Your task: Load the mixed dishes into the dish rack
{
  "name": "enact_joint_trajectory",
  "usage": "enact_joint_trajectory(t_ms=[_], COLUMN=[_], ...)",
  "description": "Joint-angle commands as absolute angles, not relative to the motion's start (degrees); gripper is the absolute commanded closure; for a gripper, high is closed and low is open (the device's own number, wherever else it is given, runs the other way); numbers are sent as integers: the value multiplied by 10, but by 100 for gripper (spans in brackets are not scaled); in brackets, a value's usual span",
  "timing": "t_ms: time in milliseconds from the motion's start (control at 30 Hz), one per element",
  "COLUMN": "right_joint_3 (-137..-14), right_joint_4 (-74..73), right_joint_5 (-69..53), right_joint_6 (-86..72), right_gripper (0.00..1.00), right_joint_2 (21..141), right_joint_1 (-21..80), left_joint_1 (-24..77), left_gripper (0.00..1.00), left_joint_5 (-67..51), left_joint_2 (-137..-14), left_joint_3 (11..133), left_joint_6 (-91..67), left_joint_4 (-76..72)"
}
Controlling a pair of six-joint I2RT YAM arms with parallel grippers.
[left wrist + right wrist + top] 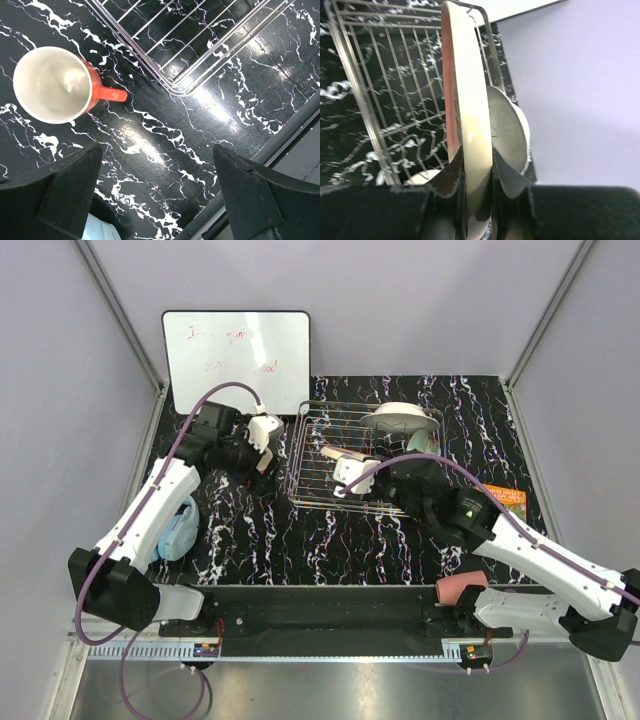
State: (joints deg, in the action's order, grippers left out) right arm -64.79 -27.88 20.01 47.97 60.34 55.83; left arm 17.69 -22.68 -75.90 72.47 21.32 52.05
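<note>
Our right gripper [477, 172] pinches the pink-and-cream plate [470, 100] over the dish rack [310, 455]; our left gripper [157, 185] gapes empty above the unloaded orange mug [52, 85].

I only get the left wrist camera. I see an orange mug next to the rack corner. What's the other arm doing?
Observer: The right gripper is shut on a pink-and-cream plate, holding it on edge over the dish rack.
Operator: Is anything in the rack yet?
Observer: Yes, a white dish sits at its far right end.
Operator: Any more dishes left out?
Observer: A pink cup lies on the table, by the right arm's base.
</note>
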Motion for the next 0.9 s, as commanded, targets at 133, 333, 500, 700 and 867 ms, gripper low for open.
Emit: enact_joint_trajectory(t_ms=[133, 333, 500, 700, 867], right_joint_3=[-686, -668, -663, -644, -621], right_joint_4=[-224, -228, -231, -236, -238], right_joint_5=[248, 228, 212, 195, 188], right_joint_6=[608, 613, 609, 596, 578], right_gripper=[100, 100, 100, 100, 100], right_joint_2=[628, 636, 642, 649, 650], right_joint_1=[507, 465, 448, 440, 440], left_joint_1=[172, 172, 171, 171, 171], left_gripper=[5, 5, 5, 5, 5], left_joint_5=[-243, -241, -242, -243, -243], left_joint_2=[-738, -733, -735, -738, -741], left_joint_3=[711, 702, 706, 711, 711], left_joint_6=[209, 211, 211, 210, 212], left_joint_4=[490, 483, 482, 480, 479])
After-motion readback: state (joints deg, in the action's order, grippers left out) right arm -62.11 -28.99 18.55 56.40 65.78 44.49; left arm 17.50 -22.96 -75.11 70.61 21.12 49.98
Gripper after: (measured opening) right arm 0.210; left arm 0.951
